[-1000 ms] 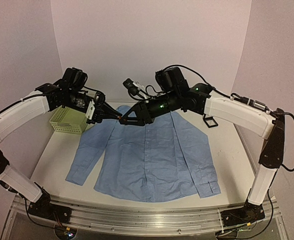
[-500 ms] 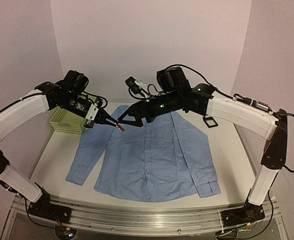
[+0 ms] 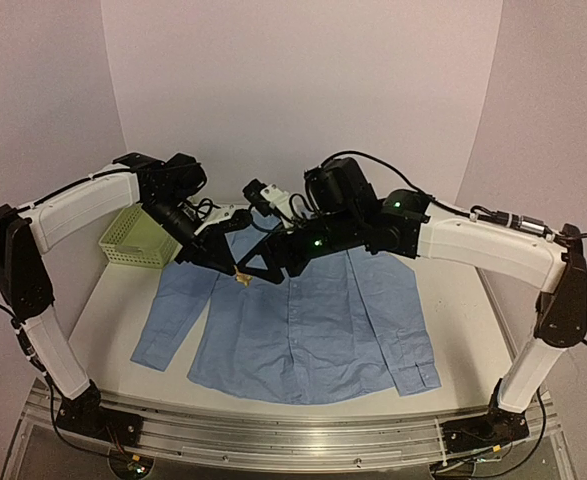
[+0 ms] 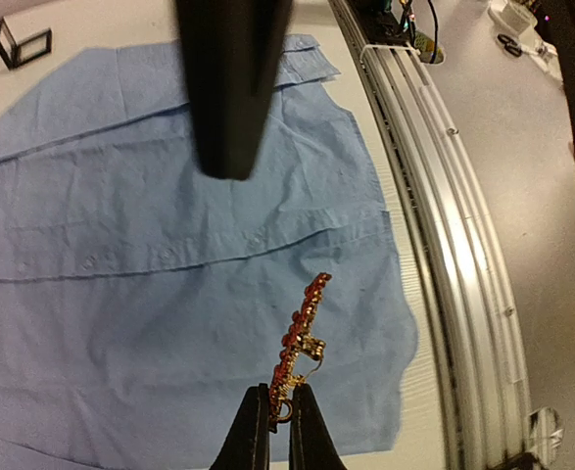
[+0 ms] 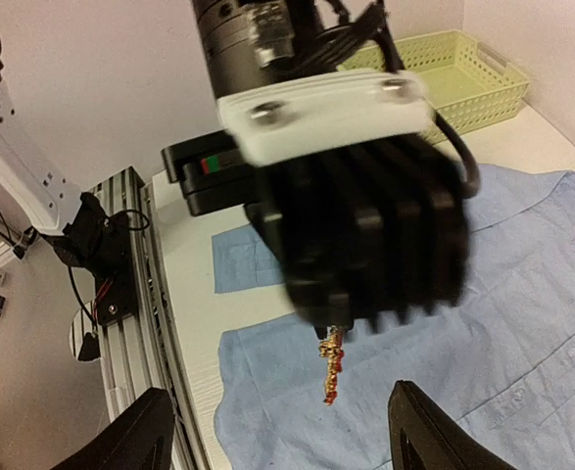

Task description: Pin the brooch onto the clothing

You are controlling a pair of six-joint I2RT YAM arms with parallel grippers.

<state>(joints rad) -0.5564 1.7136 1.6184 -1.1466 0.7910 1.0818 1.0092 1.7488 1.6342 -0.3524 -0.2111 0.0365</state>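
Note:
The brooch (image 4: 302,338), a small orange-red and gold leaf pin, is pinched at its lower end by my left gripper (image 4: 279,421), which is shut on it. It hangs in the air above the clothing (image 3: 308,320), a light blue shirt spread flat on the table. In the top view the brooch (image 3: 241,277) is over the shirt's left shoulder area. My right gripper (image 5: 277,436) stands open, one finger on each side of the brooch (image 5: 332,372) and apart from it, facing the left gripper (image 3: 233,268). Both right fingers show dark in the left wrist view.
A pale green basket (image 3: 133,240) sits at the table's back left. A small black square box (image 4: 23,44) lies beyond the shirt. The aluminium rail (image 4: 434,196) runs along the table's near edge. The right gripper (image 3: 257,266) hovers close beside the left one.
The right gripper has opened and come off the brooch. The left arm has swung in and lowered, carrying the brooch down over the shirt.

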